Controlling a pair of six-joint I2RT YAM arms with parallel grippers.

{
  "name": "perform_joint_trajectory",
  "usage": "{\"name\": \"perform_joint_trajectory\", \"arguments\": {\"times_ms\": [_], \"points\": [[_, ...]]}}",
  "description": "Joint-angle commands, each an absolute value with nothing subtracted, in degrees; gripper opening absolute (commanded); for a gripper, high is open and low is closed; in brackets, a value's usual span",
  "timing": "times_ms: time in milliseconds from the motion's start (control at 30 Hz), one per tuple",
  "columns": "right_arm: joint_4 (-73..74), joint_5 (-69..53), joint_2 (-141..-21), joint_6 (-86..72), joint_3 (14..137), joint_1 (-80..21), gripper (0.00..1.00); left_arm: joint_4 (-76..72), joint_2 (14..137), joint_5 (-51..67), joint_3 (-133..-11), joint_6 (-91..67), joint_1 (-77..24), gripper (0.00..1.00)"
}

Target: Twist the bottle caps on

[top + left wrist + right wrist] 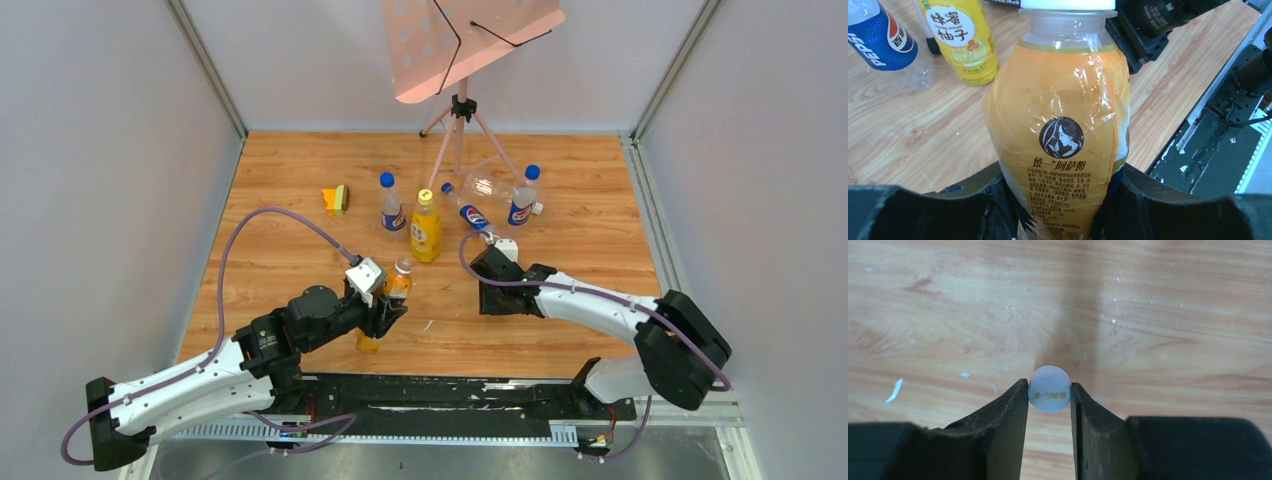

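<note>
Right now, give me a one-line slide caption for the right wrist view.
Right gripper clamps the white cap by its sides, wooden table as backdrop.

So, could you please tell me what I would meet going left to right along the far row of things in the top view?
Orange-and-green block → upright clear plastic bottle with a blue cap → tall yellow plastic bottle → clear blue-labelled bottle lying on its side → second upright clear blue-capped bottle.

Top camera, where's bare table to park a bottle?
Bare wood: left of the orange block, at the far-right corner beyond the right Pepsi bottle, and at the near edge between left arm and right arm. Crowded: the middle, around the yellow bottle and tripod.
</note>
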State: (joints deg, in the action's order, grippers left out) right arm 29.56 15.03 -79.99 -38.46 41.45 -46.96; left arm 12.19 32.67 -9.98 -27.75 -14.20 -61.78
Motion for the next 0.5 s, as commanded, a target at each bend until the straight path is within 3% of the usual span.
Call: {"name": "perform_joint_trajectory", "arguments": {"times_ms": [0,467], "points": [[32.5,11.4,-72.1,-36.1,41.6,-47.4,0.00,10.5,32.7,-9.9,-27.9,-13.2,-61.7,0.41],[39.0,-2.9,-57.7,-16.2,56.2,-47.0,0.00,5.6,40.6,-1.7,-30.6,-5.9,-61.7,0.40]]}}
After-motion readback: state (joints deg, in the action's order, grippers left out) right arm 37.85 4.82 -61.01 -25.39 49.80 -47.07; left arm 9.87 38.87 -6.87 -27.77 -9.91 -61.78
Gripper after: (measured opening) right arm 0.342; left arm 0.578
